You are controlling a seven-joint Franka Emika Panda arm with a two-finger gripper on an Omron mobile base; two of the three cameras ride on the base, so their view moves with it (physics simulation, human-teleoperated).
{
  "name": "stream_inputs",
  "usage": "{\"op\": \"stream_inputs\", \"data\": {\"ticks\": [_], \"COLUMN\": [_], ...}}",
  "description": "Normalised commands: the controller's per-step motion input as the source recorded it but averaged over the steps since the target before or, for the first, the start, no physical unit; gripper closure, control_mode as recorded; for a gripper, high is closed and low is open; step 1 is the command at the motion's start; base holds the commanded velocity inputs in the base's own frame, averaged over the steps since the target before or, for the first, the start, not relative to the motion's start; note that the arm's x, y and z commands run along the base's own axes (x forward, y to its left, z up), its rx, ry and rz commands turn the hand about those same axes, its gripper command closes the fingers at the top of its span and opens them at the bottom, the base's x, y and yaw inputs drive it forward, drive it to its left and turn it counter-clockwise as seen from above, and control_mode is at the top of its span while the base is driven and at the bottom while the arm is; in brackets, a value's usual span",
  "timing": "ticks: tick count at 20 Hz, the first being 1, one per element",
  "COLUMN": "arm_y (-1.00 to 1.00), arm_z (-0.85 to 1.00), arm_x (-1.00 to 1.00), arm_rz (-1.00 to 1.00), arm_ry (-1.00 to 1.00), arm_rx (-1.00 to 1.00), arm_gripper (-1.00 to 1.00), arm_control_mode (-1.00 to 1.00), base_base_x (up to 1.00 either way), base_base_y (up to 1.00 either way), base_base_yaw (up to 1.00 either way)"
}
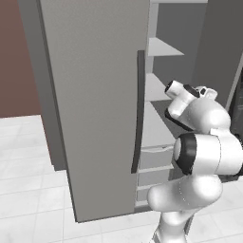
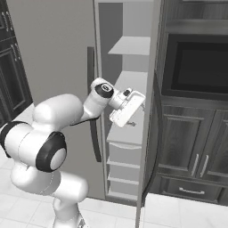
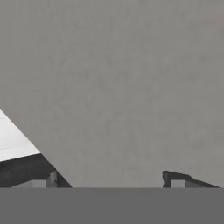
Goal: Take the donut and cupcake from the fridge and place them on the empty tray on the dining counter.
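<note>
A: Where's the two-finger gripper (image 2: 132, 124)?
B: In front of the tall grey two-door fridge (image 1: 95, 118), level with its white translucent shelves (image 2: 129, 80), fingers (image 3: 175, 181) spread wide, gripping nothing
A: Donut, cupcake?
B: Cannot tell

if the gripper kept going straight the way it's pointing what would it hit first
Most likely a plain grey panel of the fridge: in the hand view that surface lies straight ahead of the gripper, beyond its spread fingers. Which wall or door face it is, and how close, is unclear.
</note>
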Motion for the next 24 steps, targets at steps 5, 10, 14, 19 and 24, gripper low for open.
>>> {"op": "stream_inputs", "data": {"ticks": [5, 10, 14, 19, 24], "arm_y": [0.10, 0.76, 1.00, 0.99, 0.76], "arm_z": [0.03, 0.32, 0.46, 0.31, 0.07], "arm_x": [-0.34, -0.41, -0.58, -0.76, -0.86], "arm_rz": [0.00, -0.03, -0.11, -0.19, -0.06], "arm_ry": [-0.13, -0.37, -0.60, -0.85, -0.79], "arm_rx": [0.00, 0.13, 0.34, 0.43, 0.43], "arm_gripper": [-1.00, -1.00, -1.00, -1.00, -1.00], "arm_control_mode": [-1.00, -1.00, -1.00, -1.00, -1.00], "base_base_x": [0.00, 0.00, 0.00, 0.00, 0.00], "base_base_y": [0.00, 0.00, 0.00, 0.00, 0.00], "base_base_yaw": [0.00, 0.00, 0.00, 0.00, 0.00]}}
